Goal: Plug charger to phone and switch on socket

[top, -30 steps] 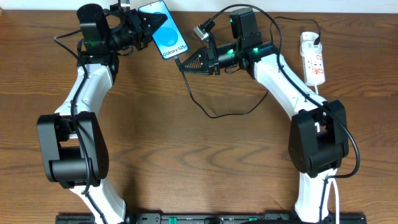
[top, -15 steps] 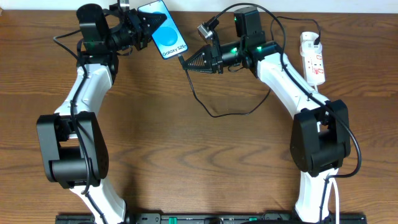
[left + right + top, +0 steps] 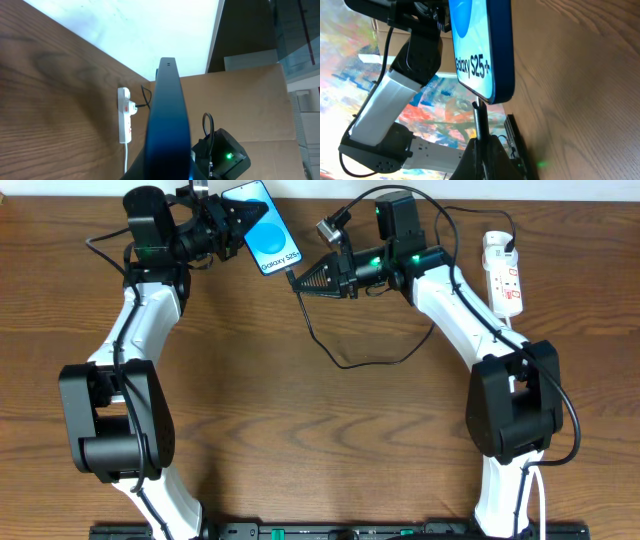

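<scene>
On the brown wooden table, the charger loops below the phone. The right gripper pinches its connector, touching the phone's lower end. The left gripper clasps the phone's upper side. The socket lies well right of the phone.

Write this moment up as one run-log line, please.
left claw: holds phone | right claw: holds charger tip at phone's bottom edge | seating: unclear | socket: untouched
</scene>
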You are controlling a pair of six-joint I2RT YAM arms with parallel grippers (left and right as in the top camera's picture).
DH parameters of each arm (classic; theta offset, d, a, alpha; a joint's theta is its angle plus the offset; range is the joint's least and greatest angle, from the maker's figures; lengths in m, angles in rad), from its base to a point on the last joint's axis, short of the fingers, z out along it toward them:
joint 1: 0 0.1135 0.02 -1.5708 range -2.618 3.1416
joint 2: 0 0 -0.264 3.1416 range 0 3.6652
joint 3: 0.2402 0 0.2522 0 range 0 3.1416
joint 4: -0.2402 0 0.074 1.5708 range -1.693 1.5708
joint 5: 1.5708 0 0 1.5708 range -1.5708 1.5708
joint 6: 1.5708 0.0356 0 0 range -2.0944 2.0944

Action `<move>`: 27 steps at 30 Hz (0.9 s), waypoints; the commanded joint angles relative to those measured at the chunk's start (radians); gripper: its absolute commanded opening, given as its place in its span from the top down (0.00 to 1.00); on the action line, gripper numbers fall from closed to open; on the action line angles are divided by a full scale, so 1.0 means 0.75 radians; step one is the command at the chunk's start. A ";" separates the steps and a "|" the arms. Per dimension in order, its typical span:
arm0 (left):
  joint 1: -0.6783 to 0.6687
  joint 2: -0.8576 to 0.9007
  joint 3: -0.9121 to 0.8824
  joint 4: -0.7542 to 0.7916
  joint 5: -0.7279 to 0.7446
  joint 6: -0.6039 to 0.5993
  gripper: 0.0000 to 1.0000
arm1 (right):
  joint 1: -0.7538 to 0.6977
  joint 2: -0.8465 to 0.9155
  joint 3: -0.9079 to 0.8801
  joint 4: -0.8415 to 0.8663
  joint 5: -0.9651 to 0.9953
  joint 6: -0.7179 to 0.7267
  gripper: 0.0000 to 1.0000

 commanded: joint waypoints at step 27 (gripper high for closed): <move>-0.006 -0.015 0.011 0.016 0.037 -0.017 0.93 | 0.022 -0.001 0.002 0.005 0.019 0.018 0.99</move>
